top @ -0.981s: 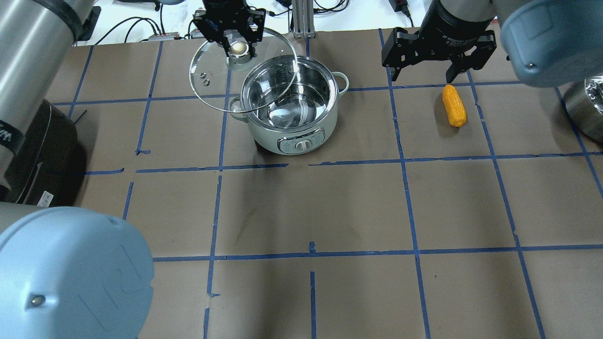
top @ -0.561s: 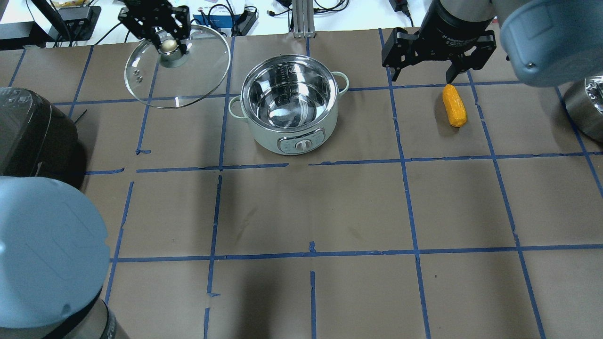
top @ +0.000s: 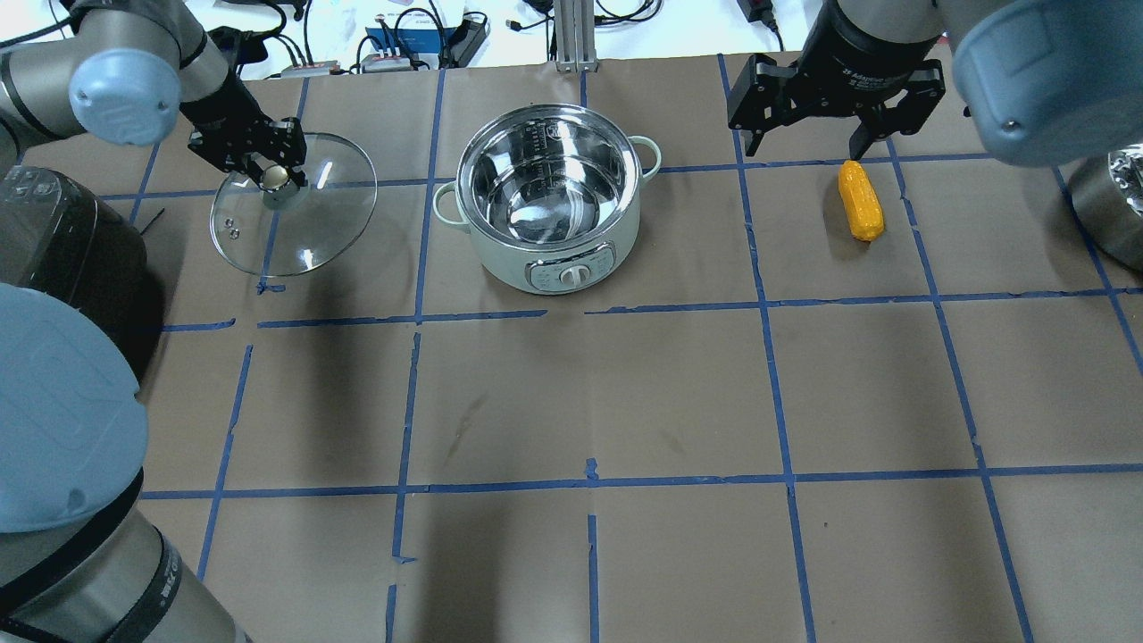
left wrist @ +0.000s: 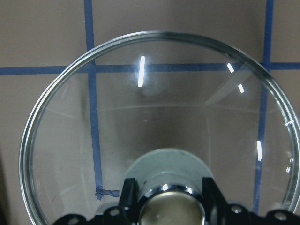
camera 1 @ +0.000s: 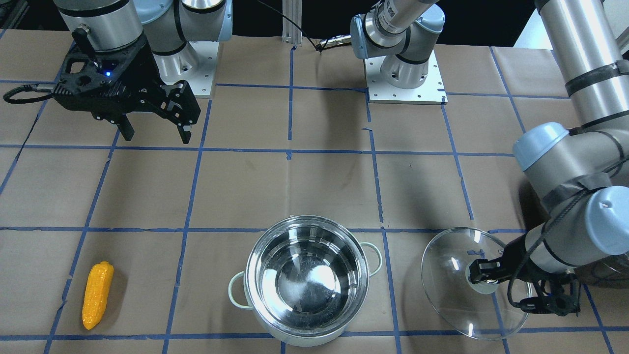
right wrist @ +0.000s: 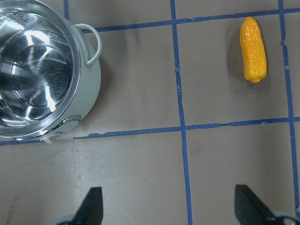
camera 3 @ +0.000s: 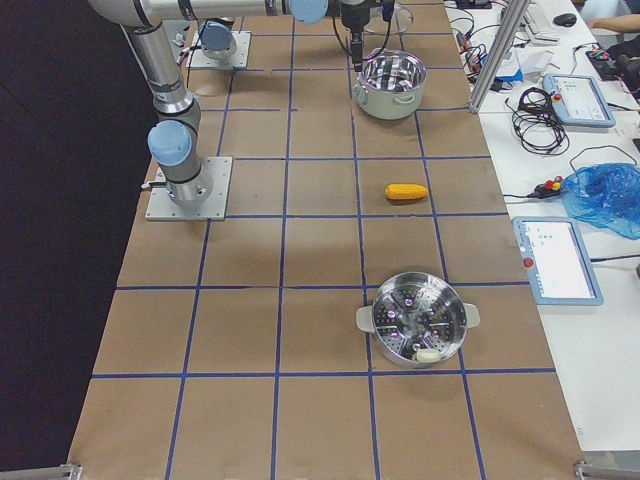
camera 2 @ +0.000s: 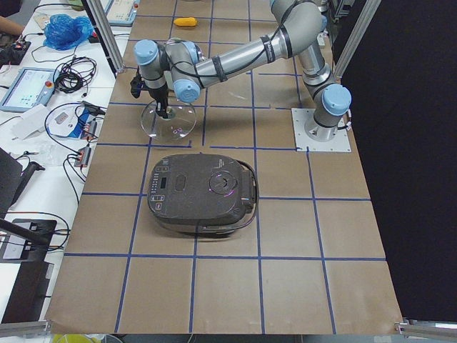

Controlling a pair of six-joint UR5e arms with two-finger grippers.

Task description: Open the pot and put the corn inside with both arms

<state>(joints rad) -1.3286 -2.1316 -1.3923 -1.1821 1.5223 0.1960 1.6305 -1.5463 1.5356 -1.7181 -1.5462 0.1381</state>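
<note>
The steel pot (top: 545, 192) stands open and empty at the table's far middle; it also shows in the front view (camera 1: 307, 280) and the right wrist view (right wrist: 33, 70). My left gripper (top: 277, 174) is shut on the knob of the glass lid (top: 295, 223) and holds it tilted, low over the table to the pot's left, as the front view shows for the gripper (camera 1: 484, 278) and the lid (camera 1: 452, 295). The lid (left wrist: 159, 117) fills the left wrist view. The yellow-orange corn (top: 861, 201) lies right of the pot (camera 1: 97, 295) (right wrist: 253, 49). My right gripper (top: 804, 143) hangs open and empty near the corn's far end (camera 1: 157, 136).
A dark grey rice cooker (top: 62, 259) sits at the table's left edge, close to the lid. A steel steamer pot (top: 1112, 205) stands at the right edge. Cables and boxes lie beyond the far table edge. Blue tape lines grid the brown table cover.
My left gripper carried the lid from over the pot's rim away to the left and then down toward the table. The pot now stands uncovered. The right gripper and corn stayed put.
</note>
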